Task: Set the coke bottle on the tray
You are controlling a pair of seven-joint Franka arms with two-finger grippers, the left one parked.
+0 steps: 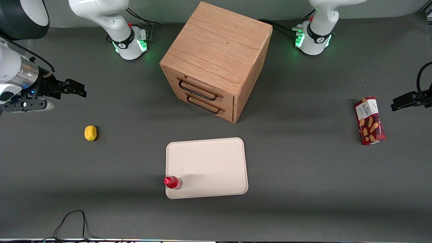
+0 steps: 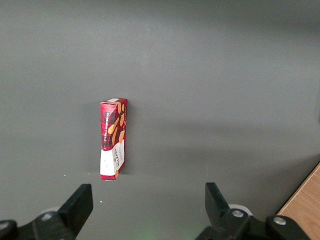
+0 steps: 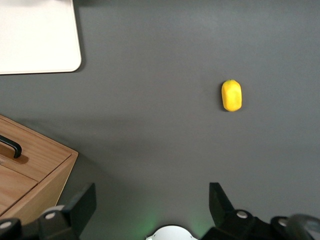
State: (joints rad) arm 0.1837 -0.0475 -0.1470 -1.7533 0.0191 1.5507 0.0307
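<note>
The coke bottle (image 1: pixel 173 182), small and red with a red cap, stands upright on the cream-white tray (image 1: pixel 216 162), at the tray corner nearest the front camera on the working arm's side. My right gripper (image 1: pixel 82 91) is open and empty. It hangs above the table toward the working arm's end, well away from the bottle and tray. In the right wrist view the gripper (image 3: pixel 150 202) has bare grey table between its fingers, and one corner of the tray (image 3: pixel 35 35) shows. The bottle is out of that view.
A yellow lemon (image 1: pixel 90 133) lies on the table near the gripper, closer to the front camera; it also shows in the right wrist view (image 3: pixel 231 95). A wooden two-drawer cabinet (image 1: pixel 216 57) stands farther back than the tray. A red snack box (image 1: pixel 369 120) lies toward the parked arm's end.
</note>
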